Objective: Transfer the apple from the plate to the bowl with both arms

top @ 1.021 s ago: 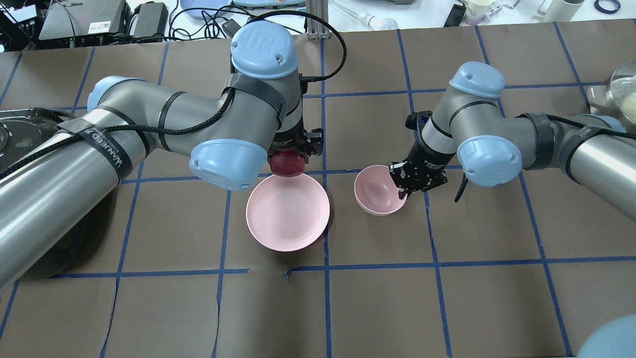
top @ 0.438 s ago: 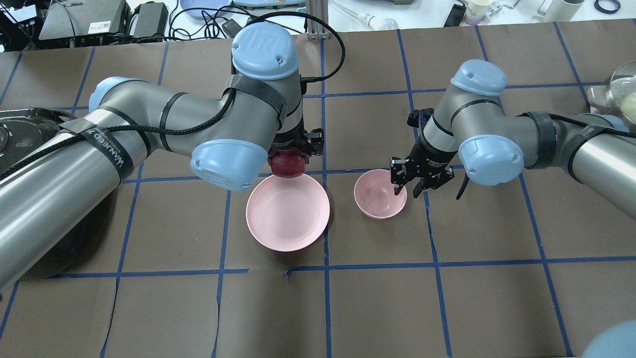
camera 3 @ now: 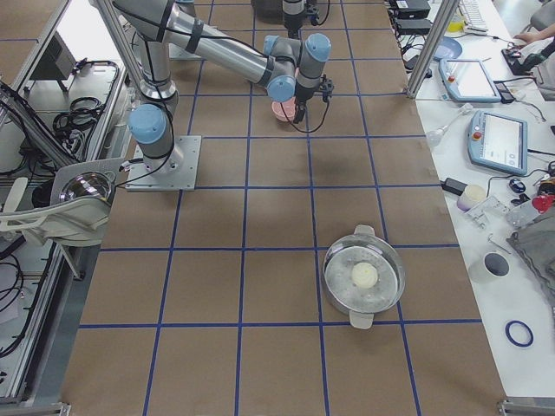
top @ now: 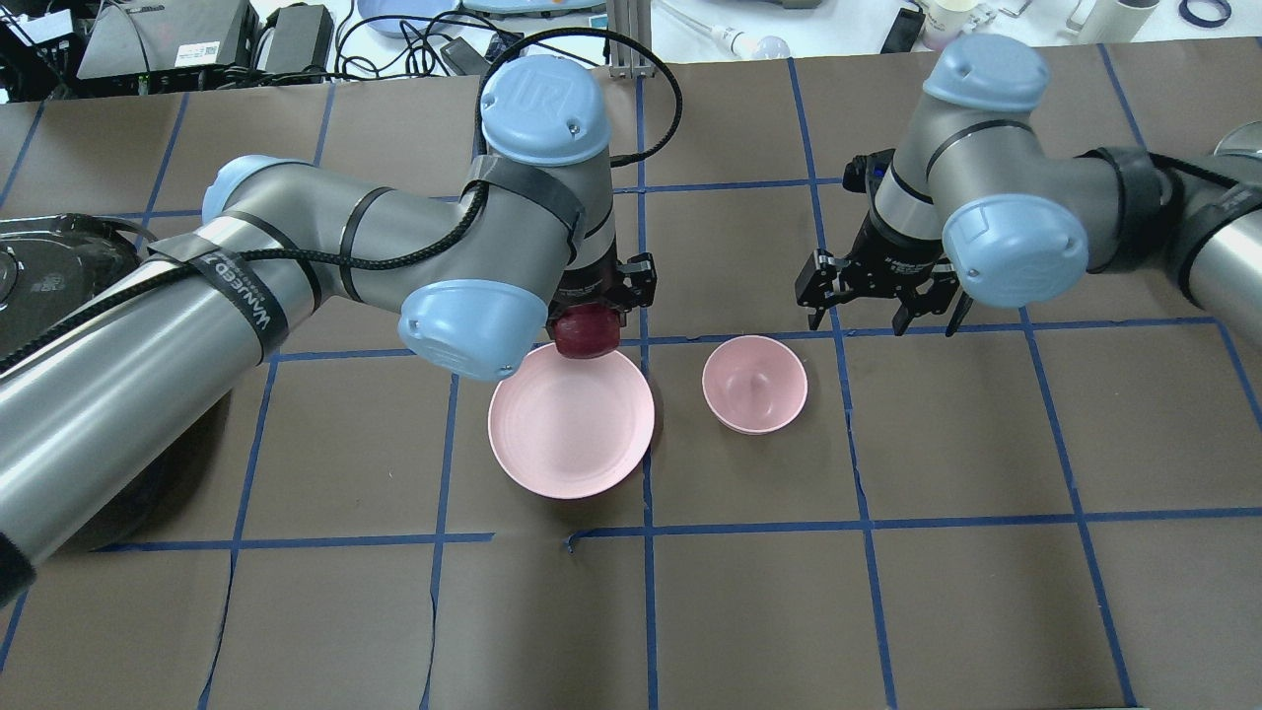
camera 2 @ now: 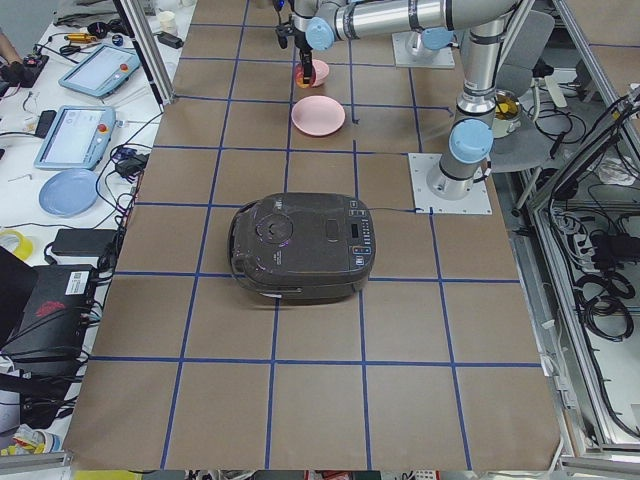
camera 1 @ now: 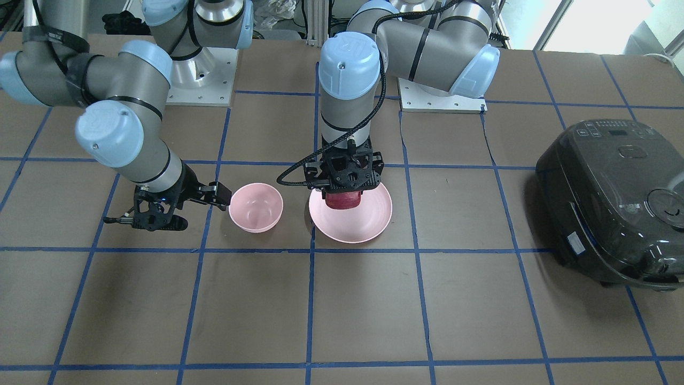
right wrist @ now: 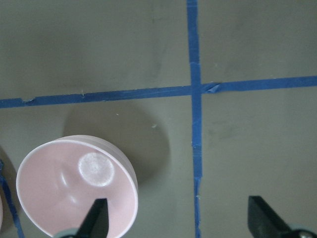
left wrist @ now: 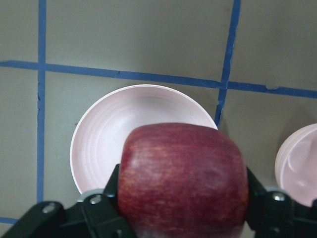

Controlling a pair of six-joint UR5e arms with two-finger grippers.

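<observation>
**Inspector:** Dark-red apple (camera 1: 344, 202), front-facing view: where is it?

**Assessor:** It is clamped in the left gripper (camera 1: 343, 195) and lifted clear of the plate (camera 1: 374, 216), over the plate's robot-side half. The bowl (camera 1: 255, 225) stands upright just beside the plate, with a gap between them.

**Inspector:** Overhead view, what has changed?

**Assessor:** A second ago the right gripper (top: 858, 323) sat on the bowl's rim and the bowl was tipped. That gripper has since let go and backed off beyond the bowl. Its jaws are spread wide and hold nothing, and the bowl sits level. The left gripper has edged the apple slightly toward the bowl and is now above the plate's far rim.

**Inspector:** Table-end views?

**Assessor:** Both arms are too small there to judge either grip.

**Inspector:** Left wrist view?

**Assessor:** The apple fills the space between the fingers (left wrist: 106, 201). The bare plate lies below, and the bowl's rim shows at the right edge.

**Inspector:** Right wrist view?

**Assessor:** The fingers (right wrist: 96, 220) are set far apart with only table between them. The empty bowl lies below and to one side.

**Inspector:** Finding?

**Assessor:** The bowl appears to be positioned and the right arm is out of the way. The apple still has to be carried across and released into the bowl.
</observation>
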